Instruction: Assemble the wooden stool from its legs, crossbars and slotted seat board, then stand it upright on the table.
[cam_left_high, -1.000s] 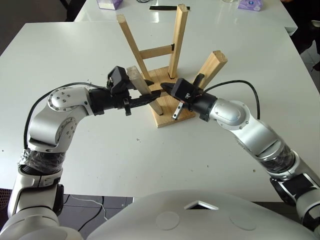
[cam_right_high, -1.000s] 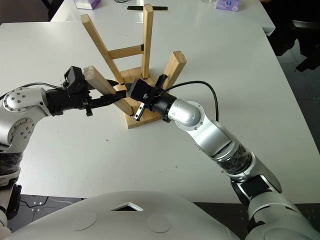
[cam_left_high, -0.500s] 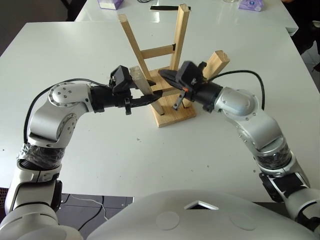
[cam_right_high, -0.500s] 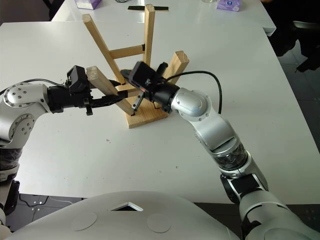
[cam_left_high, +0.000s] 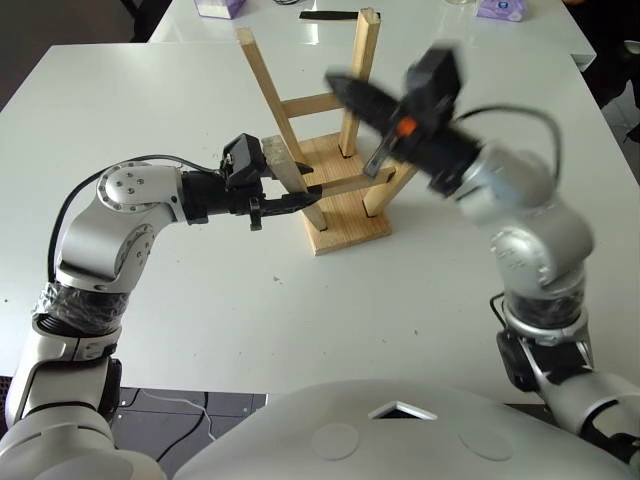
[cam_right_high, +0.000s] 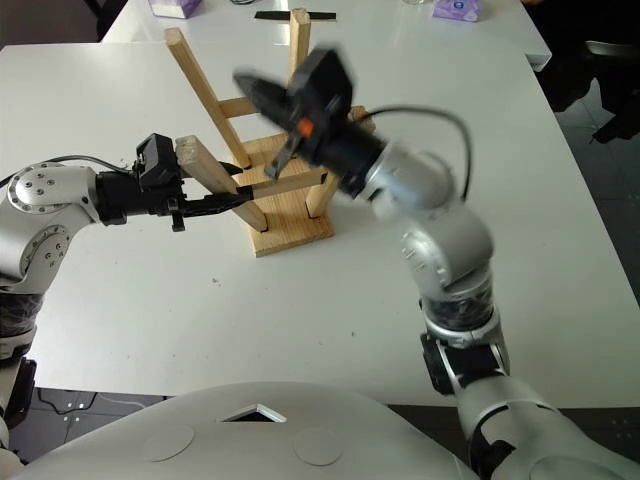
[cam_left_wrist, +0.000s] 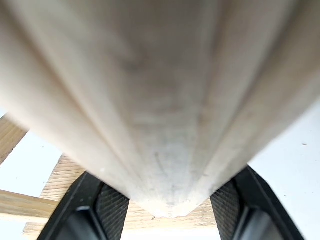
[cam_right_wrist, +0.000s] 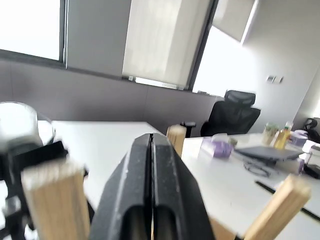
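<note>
The wooden stool stands upside down on its seat board (cam_left_high: 345, 228) in the middle of the white table (cam_left_high: 200, 330). Two long legs (cam_left_high: 262, 85) point up at the back, joined by a crossbar (cam_left_high: 312, 103). A second crossbar (cam_left_high: 345, 186) runs between the two nearer legs. My left gripper (cam_left_high: 300, 196) is shut on the near-left leg (cam_left_wrist: 160, 100), well above the board; the black pads (cam_left_wrist: 112, 212) press both its sides. My right gripper (cam_left_high: 340, 84) hangs in the air above the stool, fingers (cam_right_wrist: 151, 150) shut together with nothing between them.
A second table stands behind with two purple boxes (cam_left_high: 220, 8) (cam_left_high: 498, 10) and a black strip (cam_left_high: 325, 16). The right wrist view looks over the room to an office chair (cam_right_wrist: 235, 117). Bare table surface lies left, right and in front of the stool.
My right gripper has left the stool's base and swung up above the legs. The near-right leg still leans to the right. My left gripper has kept its hold on the near-left leg.
</note>
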